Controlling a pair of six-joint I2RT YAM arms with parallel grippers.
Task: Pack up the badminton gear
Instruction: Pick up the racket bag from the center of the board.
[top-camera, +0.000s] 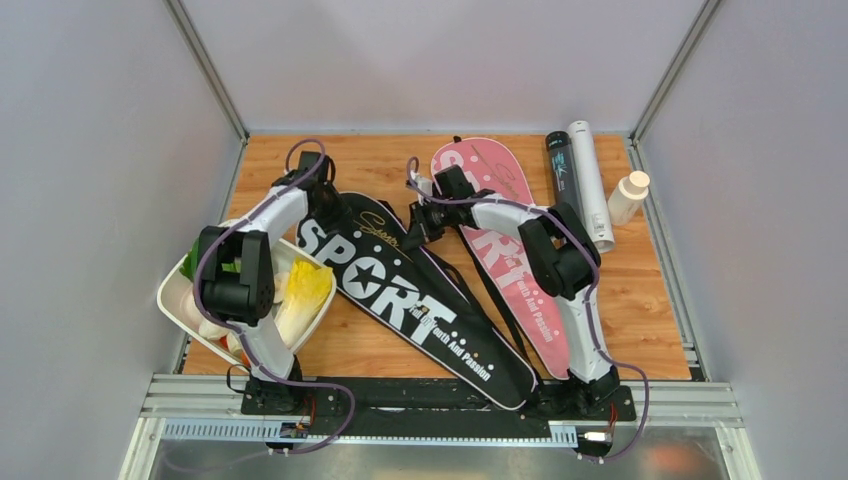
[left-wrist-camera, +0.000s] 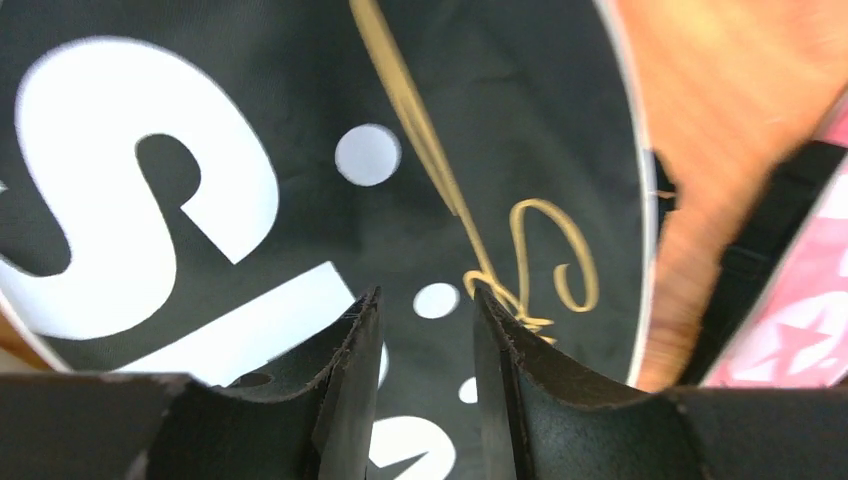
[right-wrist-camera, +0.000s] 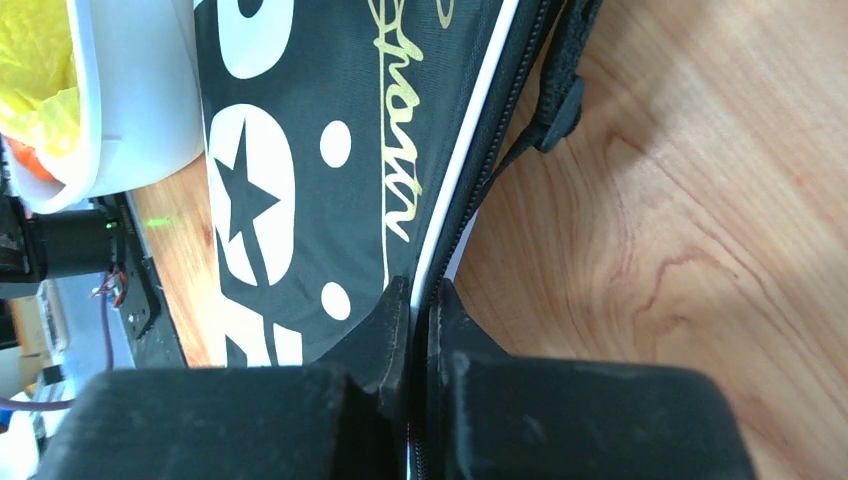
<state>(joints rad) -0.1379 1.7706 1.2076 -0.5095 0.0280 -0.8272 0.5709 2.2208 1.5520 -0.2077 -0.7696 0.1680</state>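
Top external view: high behind the arm bases (top-camera: 272, 392), facing down over the table (top-camera: 640, 300); left wrist view: close above the black bag (left-wrist-camera: 480, 100), facing down; right wrist view: close along its edge; all share this bag.

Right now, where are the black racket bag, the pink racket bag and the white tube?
black racket bag (top-camera: 375, 275): top external view, on its white SPORT lettering.
pink racket bag (top-camera: 487, 165): top external view, on its wide far end.
white tube (top-camera: 590, 180): top external view, mid-length.
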